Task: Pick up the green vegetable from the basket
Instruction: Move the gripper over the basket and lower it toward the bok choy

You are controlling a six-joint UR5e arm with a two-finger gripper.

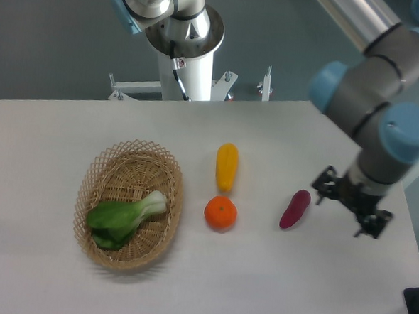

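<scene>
Inside the basket (164,224), the green vegetable (124,219), far from the hand (352,205).

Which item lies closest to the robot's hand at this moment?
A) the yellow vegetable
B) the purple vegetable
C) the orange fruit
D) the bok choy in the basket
B: the purple vegetable lies on the table just beside the hand, while the other three items sit farther off, toward the basket side.

Lab: pedestal-mounted arm (374,89), white table (259,274)
</scene>
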